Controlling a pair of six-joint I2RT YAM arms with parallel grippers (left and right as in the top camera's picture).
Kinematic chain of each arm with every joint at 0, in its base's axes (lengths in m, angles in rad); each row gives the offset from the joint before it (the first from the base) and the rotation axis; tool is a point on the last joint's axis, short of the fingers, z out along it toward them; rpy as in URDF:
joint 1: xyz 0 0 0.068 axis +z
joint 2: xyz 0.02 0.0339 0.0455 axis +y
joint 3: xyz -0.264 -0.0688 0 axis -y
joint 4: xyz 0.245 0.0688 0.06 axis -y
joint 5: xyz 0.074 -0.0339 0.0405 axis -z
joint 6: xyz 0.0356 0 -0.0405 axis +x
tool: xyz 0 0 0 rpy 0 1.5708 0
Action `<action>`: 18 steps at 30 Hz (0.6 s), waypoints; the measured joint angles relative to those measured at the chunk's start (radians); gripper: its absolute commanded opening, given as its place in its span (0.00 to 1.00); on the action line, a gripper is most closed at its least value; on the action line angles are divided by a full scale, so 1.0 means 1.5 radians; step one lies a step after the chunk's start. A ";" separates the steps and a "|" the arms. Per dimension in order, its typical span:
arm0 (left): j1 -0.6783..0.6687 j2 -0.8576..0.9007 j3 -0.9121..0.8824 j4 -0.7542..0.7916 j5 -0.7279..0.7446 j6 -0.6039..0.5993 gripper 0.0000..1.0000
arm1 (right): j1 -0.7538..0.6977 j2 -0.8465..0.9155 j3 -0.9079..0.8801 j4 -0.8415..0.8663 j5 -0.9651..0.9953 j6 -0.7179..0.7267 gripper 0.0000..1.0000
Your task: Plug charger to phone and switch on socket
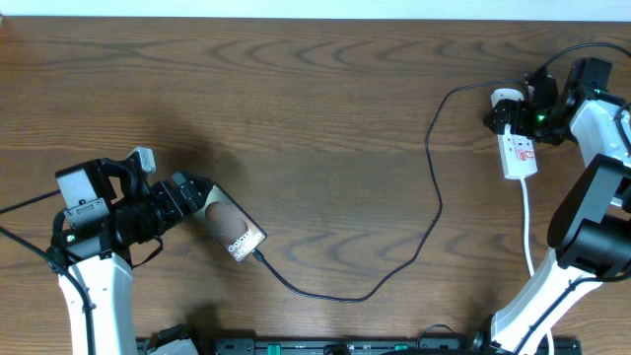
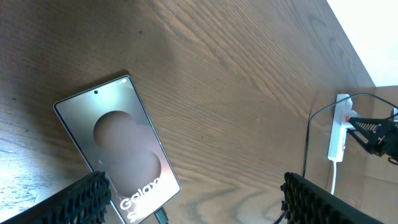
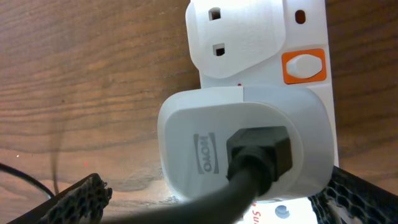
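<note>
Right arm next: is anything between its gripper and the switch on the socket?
Partly. The white adapter plugged into the socket sits between the fingers of the right gripper. The orange switch lies just beyond the adapter's edge, and nothing covers it.

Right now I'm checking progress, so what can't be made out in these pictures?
- Thin black charger cable's plug at the slim dark glossy phone: the left wrist view's bottom edge cuts it; overhead too small.
- Orange switch on the narrow white power strip: on or off unreadable, right wrist.
- Strip's lower part: behind the white adapter.
</note>
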 measured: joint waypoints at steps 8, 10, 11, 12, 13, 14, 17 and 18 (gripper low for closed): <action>0.000 0.000 0.000 -0.004 0.000 0.000 0.87 | 0.003 0.009 0.009 0.002 0.005 0.019 0.96; 0.000 0.000 0.000 -0.004 0.000 0.000 0.87 | 0.003 0.009 0.009 0.003 0.004 0.021 0.96; 0.000 0.000 0.000 -0.004 0.000 0.000 0.87 | 0.003 0.010 0.010 0.003 0.004 0.021 0.96; 0.000 0.000 0.000 -0.004 0.000 0.000 0.87 | 0.003 0.010 0.010 0.004 0.003 0.023 0.96; 0.000 0.000 0.000 -0.004 0.000 0.000 0.87 | 0.003 0.010 0.010 0.004 0.003 0.023 0.97; 0.000 0.000 0.000 -0.004 0.000 0.000 0.87 | 0.003 0.010 0.010 0.004 0.002 0.023 0.97; 0.000 0.000 0.000 -0.005 0.000 0.000 0.87 | 0.003 0.010 0.010 0.005 0.001 0.026 0.99; 0.000 0.000 0.000 -0.005 0.000 0.000 0.87 | 0.003 0.010 0.010 0.006 0.001 0.033 0.99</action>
